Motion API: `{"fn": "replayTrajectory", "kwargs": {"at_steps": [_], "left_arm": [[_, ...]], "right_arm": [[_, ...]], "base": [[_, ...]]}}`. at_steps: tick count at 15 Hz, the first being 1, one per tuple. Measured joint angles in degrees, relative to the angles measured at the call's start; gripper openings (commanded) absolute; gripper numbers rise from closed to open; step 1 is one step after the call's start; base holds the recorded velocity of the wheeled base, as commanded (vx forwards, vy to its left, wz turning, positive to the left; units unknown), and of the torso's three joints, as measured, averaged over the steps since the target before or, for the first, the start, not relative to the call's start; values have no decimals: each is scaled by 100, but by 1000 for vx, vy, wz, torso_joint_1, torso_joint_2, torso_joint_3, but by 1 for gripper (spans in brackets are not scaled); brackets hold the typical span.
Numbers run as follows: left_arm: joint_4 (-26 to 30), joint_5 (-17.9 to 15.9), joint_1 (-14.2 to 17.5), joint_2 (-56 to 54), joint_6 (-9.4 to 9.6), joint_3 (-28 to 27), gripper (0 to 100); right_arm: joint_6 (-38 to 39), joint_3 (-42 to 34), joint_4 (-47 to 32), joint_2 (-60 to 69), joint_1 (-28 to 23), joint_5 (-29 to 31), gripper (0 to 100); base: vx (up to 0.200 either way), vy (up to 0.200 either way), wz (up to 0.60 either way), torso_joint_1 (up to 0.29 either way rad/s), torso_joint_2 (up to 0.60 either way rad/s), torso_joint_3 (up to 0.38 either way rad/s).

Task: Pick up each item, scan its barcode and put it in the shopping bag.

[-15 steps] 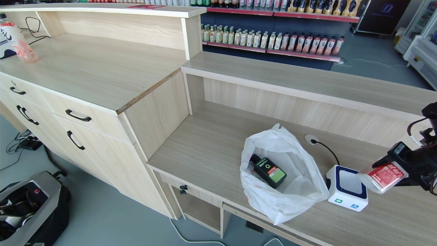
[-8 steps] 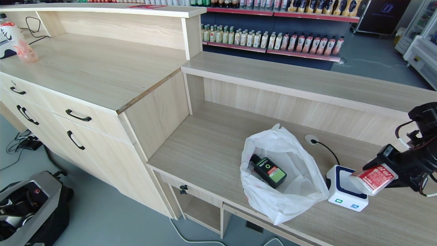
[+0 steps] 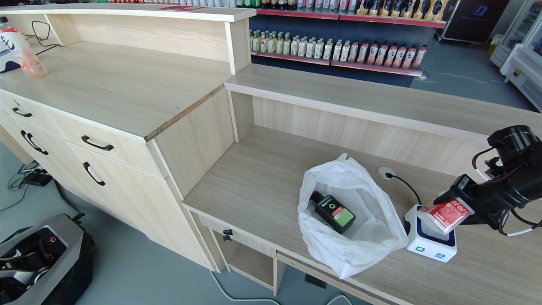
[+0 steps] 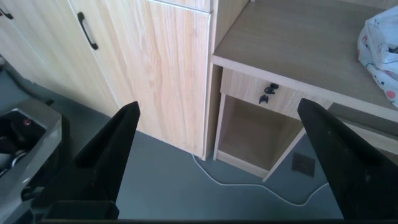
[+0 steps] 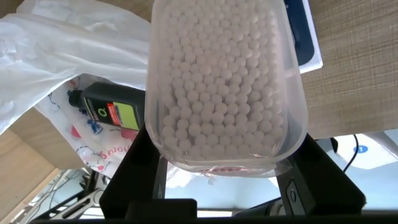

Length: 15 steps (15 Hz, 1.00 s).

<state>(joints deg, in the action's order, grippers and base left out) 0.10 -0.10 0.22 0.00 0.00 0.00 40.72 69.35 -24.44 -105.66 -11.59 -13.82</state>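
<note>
The right claw (image 3: pixel 455 208) is clenched on a clear plastic tub of white cotton swabs with a red label (image 3: pixel 445 213). It holds the tub tilted just above the white, blue-rimmed square scanner box (image 3: pixel 430 241), which sits about midway between the front edge and back panel of the pale wooden counter (image 3: pixel 262 186). The label's print is too small to read. Just beside the scanner, toward the robot's left, the white plastic shopping bag (image 3: pixel 360 237) stands open with a black bottle with a green label (image 3: pixel 334 212) lying inside. A broad stretch of counter runs from the bag to the side panel of the taller wooden cabinet (image 3: pixel 194 140).

In the left wrist view the left claw (image 4: pixel 217 162) hangs released, its dark fingers (image 4: pixel 118 149) spread wide, over the grey floor (image 4: pixel 180 180) before the counter's front edge.

In the right wrist view the tub, packed with swab heads, is pinched between black fingers (image 5: pixel 134 174). Beyond it lie the bag's mouth, the bottle and the scanner's blue rim.
</note>
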Motion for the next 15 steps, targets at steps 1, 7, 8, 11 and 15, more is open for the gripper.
{"fn": "replayTrajectory", "kwargs": {"at_steps": [1,7,8,11,15], "left_arm": [[0,0,0,0,0,0,100],[-2,0,2,0,0,0,100],[0,0,2,0,0,0,100],[-2,0,0,0,0,0,100],[-2,0,0,0,0,0,100]], "right_arm": [[0,18,1,-24,30,-7,0],[1,33,-13,-66,77,-5,0],[6,27,-22,-68,77,-5,0],[6,11,-18,-60,79,-2,0],[-1130,77,263,210,137,156,0]], "base": [[0,0,0,0,0,0],[0,0,0,0,0,0],[0,0,0,0,0,0],[0,0,0,0,0,0],[0,0,0,0,0,0]]}}
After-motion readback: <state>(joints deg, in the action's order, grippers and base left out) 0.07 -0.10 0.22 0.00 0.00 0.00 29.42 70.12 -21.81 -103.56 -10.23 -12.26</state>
